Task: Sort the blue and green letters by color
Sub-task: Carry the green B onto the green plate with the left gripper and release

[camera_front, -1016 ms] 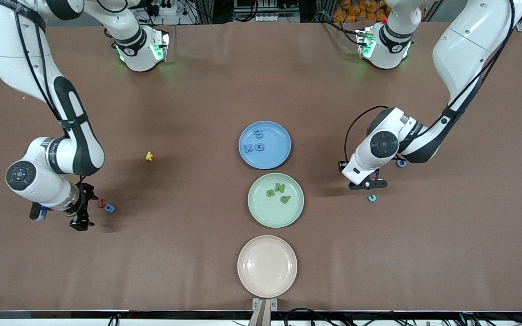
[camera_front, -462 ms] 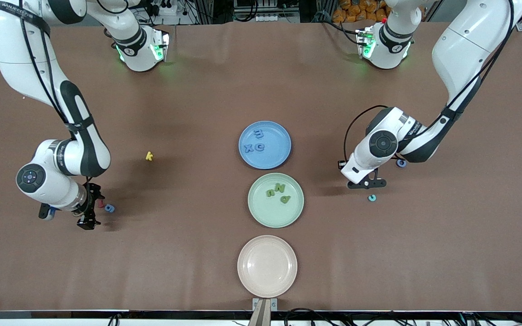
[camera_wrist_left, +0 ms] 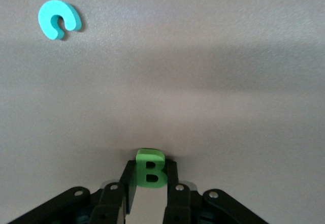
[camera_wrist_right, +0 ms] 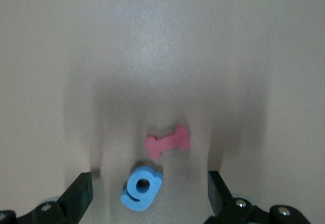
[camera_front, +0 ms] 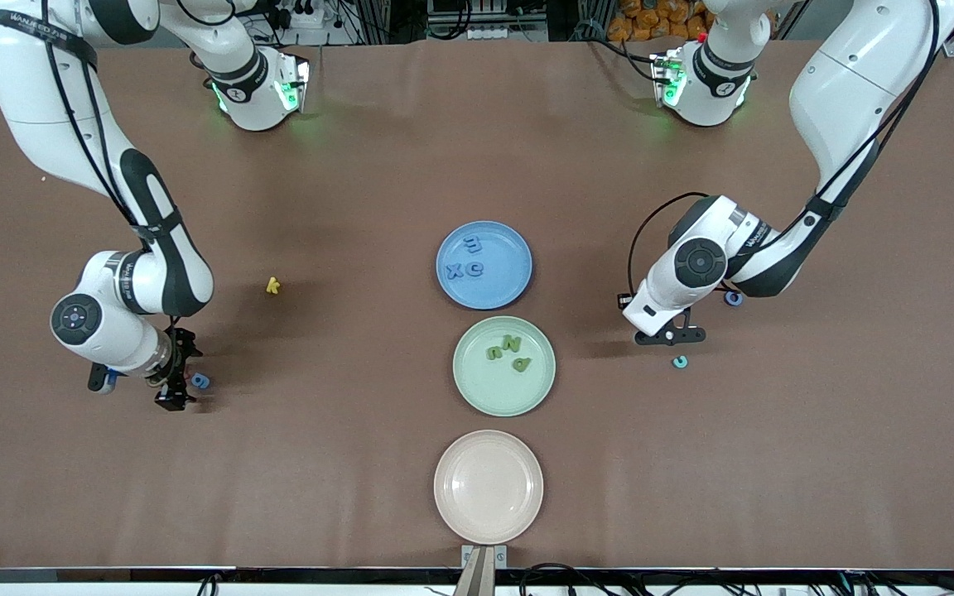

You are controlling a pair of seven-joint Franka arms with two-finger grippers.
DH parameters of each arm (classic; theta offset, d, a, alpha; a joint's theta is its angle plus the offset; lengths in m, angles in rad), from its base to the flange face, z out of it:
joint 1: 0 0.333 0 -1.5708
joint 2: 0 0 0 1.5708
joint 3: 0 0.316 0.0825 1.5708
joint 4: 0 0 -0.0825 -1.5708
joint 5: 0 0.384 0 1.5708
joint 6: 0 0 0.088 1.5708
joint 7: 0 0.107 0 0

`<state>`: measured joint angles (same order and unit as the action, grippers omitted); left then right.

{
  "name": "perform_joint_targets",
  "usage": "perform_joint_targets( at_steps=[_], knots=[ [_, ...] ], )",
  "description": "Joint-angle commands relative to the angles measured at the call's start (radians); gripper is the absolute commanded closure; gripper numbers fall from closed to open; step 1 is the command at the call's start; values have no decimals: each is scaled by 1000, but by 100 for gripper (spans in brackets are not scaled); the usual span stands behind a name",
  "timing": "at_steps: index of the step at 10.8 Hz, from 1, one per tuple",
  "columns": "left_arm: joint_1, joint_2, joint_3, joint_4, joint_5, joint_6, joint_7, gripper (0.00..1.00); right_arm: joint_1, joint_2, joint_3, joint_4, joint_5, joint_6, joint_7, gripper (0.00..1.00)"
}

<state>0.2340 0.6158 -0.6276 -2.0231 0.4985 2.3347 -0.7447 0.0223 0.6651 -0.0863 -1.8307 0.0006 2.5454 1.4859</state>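
Observation:
My left gripper is shut on a green letter B, low over the table toward the left arm's end; from the front the gripper hides the B. My right gripper stands open with a blue letter g on the table between its fingers. In the front view that gripper is right beside the g. The blue plate holds three blue letters, among them an X. Three green letters, one an N, lie in the green plate.
A teal c lies just nearer the camera than the left gripper. A blue piece peeks out beside the left arm. A pink bone-shaped piece lies by the g. A yellow k and a pink plate also sit on the table.
My left gripper has shut on the green B. My right arm has slid toward the plates until its open fingers came round the blue g, hiding the pink piece from the front.

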Motion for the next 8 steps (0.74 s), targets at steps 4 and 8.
perform_joint_targets(
  at_steps=[4,8],
  knots=[
    [-85,30,-95,252,-15,-71,-7,100,1,-4,17,-16,19,18,13,0],
    [-249,146,-86,456,-17,-66,-7,100,1,-5,17,-70,16,129,-2,28]
  ],
)
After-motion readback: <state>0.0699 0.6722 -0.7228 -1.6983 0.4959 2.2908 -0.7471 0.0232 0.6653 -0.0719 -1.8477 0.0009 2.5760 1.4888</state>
